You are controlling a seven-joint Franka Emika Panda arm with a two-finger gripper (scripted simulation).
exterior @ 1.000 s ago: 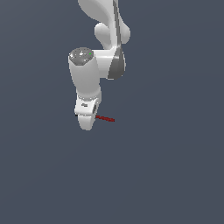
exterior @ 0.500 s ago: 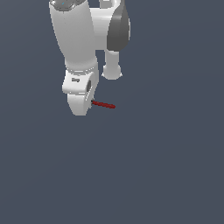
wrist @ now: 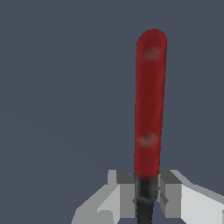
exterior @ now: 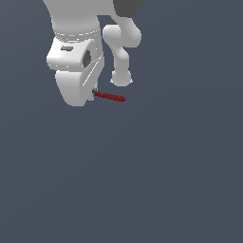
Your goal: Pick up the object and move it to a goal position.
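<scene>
The object is a thin tool with a red shaft (exterior: 110,97) and a black end. In the exterior view it sticks out toward that view's right from under the white gripper (exterior: 93,91). In the wrist view the red shaft (wrist: 150,105) runs away from the camera, and its black end (wrist: 145,192) sits between the two grey fingertips (wrist: 124,192). My gripper (wrist: 145,194) is shut on the black end and holds the tool off the ground. The fingers are mostly hidden behind the white hand in the exterior view.
The white arm links (exterior: 122,52) stand behind the gripper in the exterior view. A plain dark grey-blue ground (exterior: 142,180) fills both views.
The arm has swung closer to the exterior camera and looks larger. The gripper and the held tool have risen a little in that view.
</scene>
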